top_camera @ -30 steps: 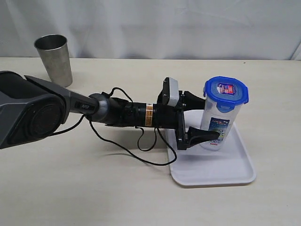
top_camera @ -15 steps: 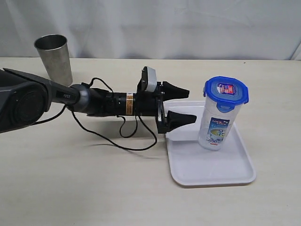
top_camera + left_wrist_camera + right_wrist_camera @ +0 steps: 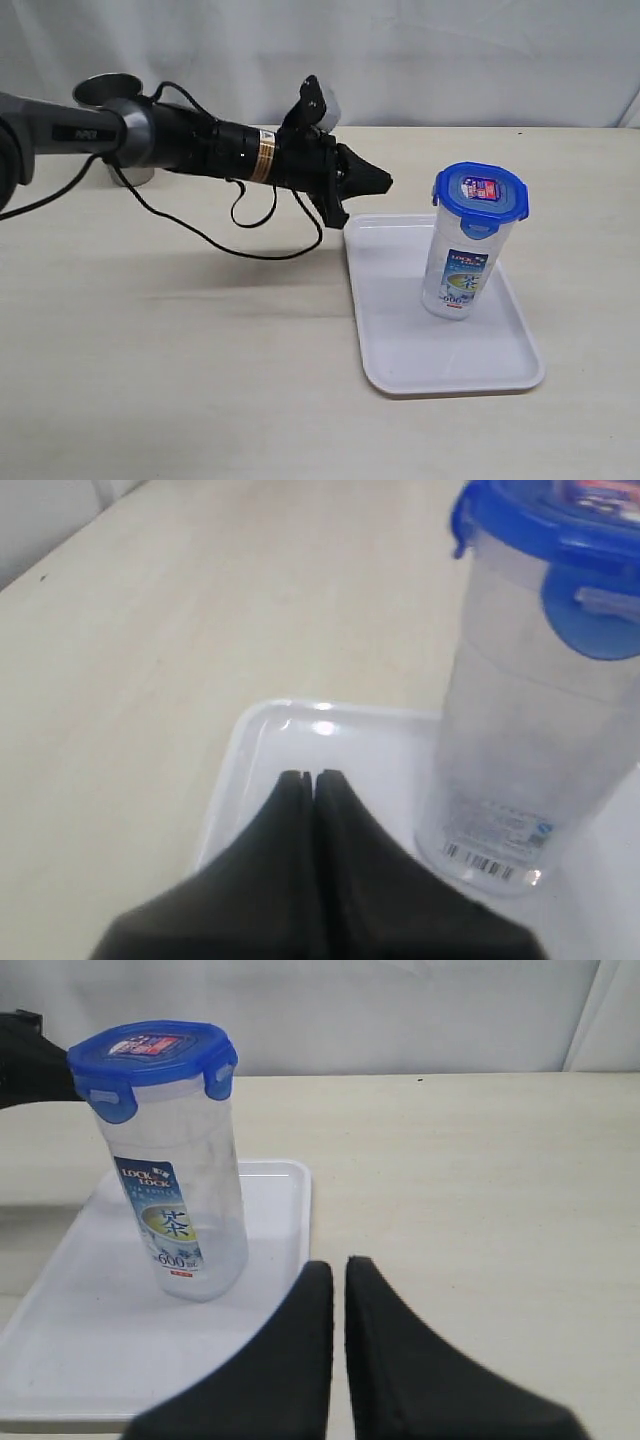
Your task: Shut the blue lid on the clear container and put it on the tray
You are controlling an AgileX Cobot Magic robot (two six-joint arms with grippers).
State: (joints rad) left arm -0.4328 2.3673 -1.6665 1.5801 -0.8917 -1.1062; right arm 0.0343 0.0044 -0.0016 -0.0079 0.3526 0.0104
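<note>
Fingers of my left gripper [image 3: 311, 778] are pressed together with nothing between them, and the pair on my right gripper [image 3: 338, 1265] is likewise closed on nothing. My left gripper hangs above the table [image 3: 200, 380] by the far left corner of the tray [image 3: 400, 350], apart from the clear container [image 3: 458, 270], which stands upright on the right half of the tray with the blue lid [image 3: 480, 192] seated on top. By my reading both parts of the job are done, so the step in hand is simply getting clear without undoing it. To do that well I would draw my left arm up and leftward, away from the tray, with the jaws shut so no fingertip catches the lid's rim. I would also watch the loose black cable [image 3: 250, 245] drooping under my forearm so it does not drag across the tray's edge. The container is tall and narrow and I judge that a light knock could tip it. My right gripper faces the container from a distance, and I would move it only away from the container. The flaps I can see look folded down, though I cannot check all of them. Counting: one container, one lid, one tray, one steel cup [image 3: 100, 90] at the far left, and two grippers.
</note>
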